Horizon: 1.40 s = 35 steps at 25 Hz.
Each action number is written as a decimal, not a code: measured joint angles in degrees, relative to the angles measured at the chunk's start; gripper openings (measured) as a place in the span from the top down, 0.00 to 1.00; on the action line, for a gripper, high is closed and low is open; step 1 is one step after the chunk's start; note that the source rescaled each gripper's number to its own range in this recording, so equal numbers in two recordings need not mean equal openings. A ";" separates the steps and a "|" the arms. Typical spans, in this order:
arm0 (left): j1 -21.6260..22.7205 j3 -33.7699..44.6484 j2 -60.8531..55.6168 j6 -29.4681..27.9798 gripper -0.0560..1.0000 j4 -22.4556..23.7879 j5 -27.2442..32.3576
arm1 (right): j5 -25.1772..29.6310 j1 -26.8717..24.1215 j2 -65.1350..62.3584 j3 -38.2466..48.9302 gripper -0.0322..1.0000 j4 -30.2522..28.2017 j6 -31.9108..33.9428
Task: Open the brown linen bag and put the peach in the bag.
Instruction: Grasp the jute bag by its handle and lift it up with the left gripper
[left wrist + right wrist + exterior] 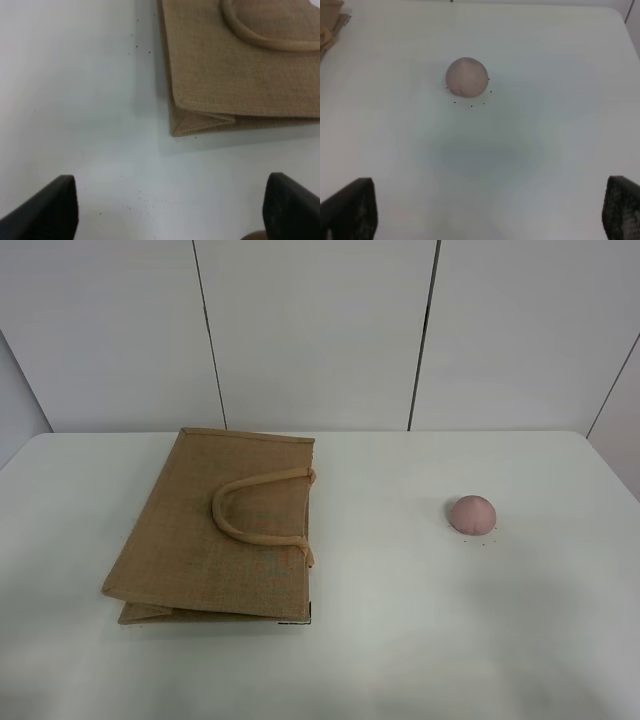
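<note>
Left jaws show matte black, blunt wedge tips; right jaws are black too, one face grainy and pebbled.

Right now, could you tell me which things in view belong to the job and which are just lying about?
Job: bag, peach.
Lying about: tiny dark specks on the table by the peach and the bag, and a brown rounded thing barely in view.

Tan-brown woven bag (180, 530) w/ beige handles (218, 510); dusty-pink peach (472, 514); white table (400, 640).
</note>
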 joint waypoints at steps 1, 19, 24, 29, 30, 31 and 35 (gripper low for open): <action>0.00 0.00 0.00 0.00 0.00 0.00 0.00 | 0.00 0.00 0.00 0.00 0.00 0.00 0.00; 0.00 -11.05 22.05 -0.05 0.00 -1.82 -0.01 | 0.00 0.00 0.00 0.00 0.00 0.00 0.00; 0.00 -20.46 43.61 -0.09 0.00 -1.85 -2.10 | 0.00 0.00 0.00 0.00 0.00 0.00 0.00; 0.00 -32.14 66.16 -0.11 0.00 -1.85 -6.21 | 0.00 0.00 0.00 0.00 0.00 0.00 0.00; 0.00 -34.95 70.64 -0.11 0.00 -1.85 -6.49 | 0.00 0.00 0.00 0.00 0.00 0.00 0.00; 0.00 -37.80 74.18 -0.11 0.00 -1.85 -6.55 | 0.00 0.00 0.00 0.00 0.00 0.00 0.00; 0.00 -48.34 88.97 -0.66 0.00 -1.90 -6.14 | 0.00 0.00 0.00 0.00 0.00 0.00 0.00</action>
